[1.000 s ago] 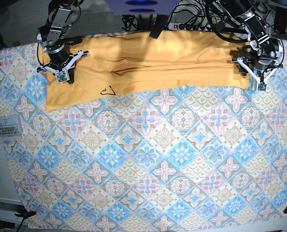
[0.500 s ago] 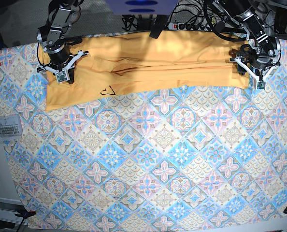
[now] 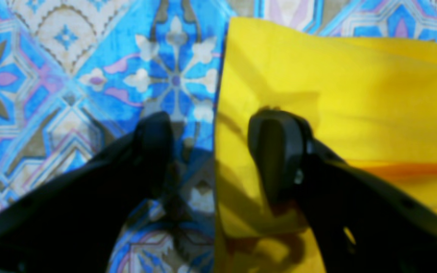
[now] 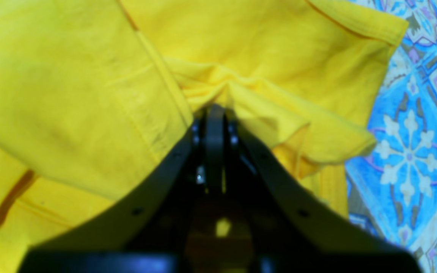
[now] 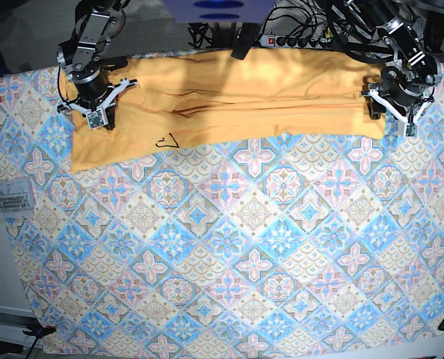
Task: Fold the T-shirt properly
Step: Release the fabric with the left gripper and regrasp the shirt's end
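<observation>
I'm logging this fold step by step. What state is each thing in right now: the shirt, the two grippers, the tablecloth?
T-shirt: folded into a long band along the far side of the table, black drawing showing.
Left gripper: open, straddling the shirt's edge, one finger over cloth, one over the tablecloth.
Right gripper: shut on a bunched fold of the shirt.
Tablecloth: spread flat under the shirt.

T-shirt (image 4: pixel 89 76) cut off by right wrist frame; no tag visible; both wrist views blurred
</observation>
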